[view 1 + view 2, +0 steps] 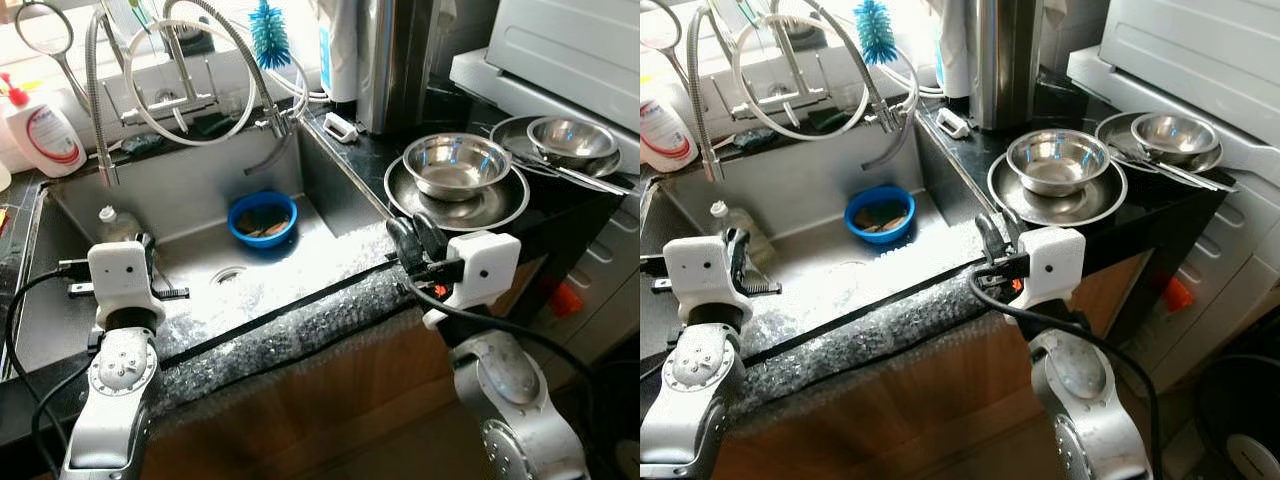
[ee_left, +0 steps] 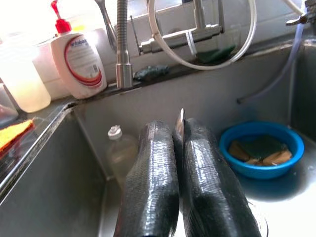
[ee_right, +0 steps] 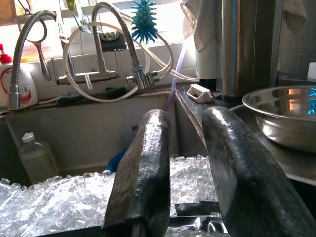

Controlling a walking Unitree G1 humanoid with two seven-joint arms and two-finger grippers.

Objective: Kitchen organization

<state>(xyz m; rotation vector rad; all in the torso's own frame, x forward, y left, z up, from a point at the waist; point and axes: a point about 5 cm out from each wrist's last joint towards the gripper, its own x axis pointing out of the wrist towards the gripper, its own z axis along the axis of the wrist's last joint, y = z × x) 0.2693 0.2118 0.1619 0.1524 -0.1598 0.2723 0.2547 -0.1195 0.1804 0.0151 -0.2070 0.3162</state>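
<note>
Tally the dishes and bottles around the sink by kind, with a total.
Steel bowls: 2
Steel plates: 2
Blue bowl: 1
Clear bottle in sink: 1
Soap pump bottle: 1
Total: 7

Head stereo pair looks forward and down from above the counter edge, taking in the sink (image 1: pixel 190 200), blue bowl (image 1: pixel 262 219) and steel bowl (image 1: pixel 456 165) (right eye shifted slightly rightward). Left wrist view sits low and close, apparently inside the basin, facing the back wall along its fingers (image 2: pixel 153 182). Right wrist view, at the rim, faces likewise; both share faucet hoses (image 3: pixel 113 29) and soap bottle (image 2: pixel 76 61).
</note>
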